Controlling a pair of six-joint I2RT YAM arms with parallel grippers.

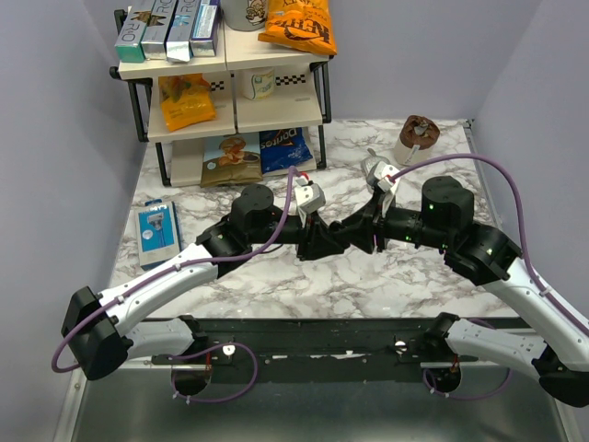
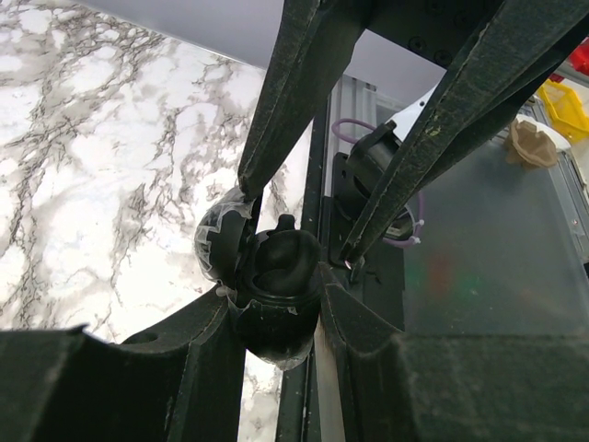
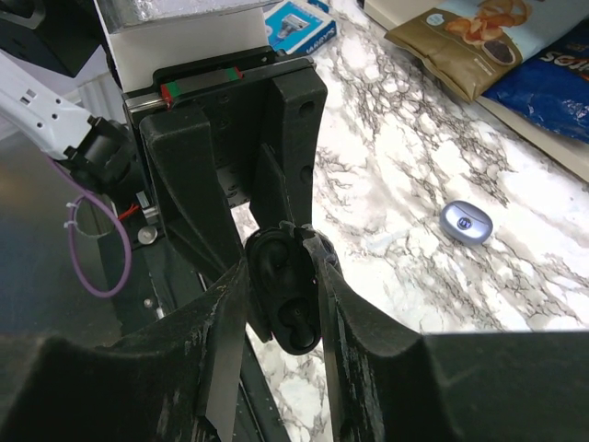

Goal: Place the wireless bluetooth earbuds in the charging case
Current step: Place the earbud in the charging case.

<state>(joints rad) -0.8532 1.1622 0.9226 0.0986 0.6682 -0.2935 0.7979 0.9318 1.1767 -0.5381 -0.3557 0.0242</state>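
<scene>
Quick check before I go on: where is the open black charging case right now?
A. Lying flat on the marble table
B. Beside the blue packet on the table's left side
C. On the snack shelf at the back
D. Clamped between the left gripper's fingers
D: in the left wrist view the charging case sits pinched in the left gripper, lid open, with the right gripper reaching in around it from above.

There were two robot arms (image 1: 175,272) (image 1: 502,262), one black charging case (image 3: 285,295), one shelf rack (image 1: 140,103), four snack bags (image 1: 296,28), four upright boxes (image 1: 166,32), two mugs (image 1: 260,85), one blue retail box (image 1: 156,232), one brown tub (image 1: 419,136) and one grey oval pod (image 3: 465,223).
</scene>
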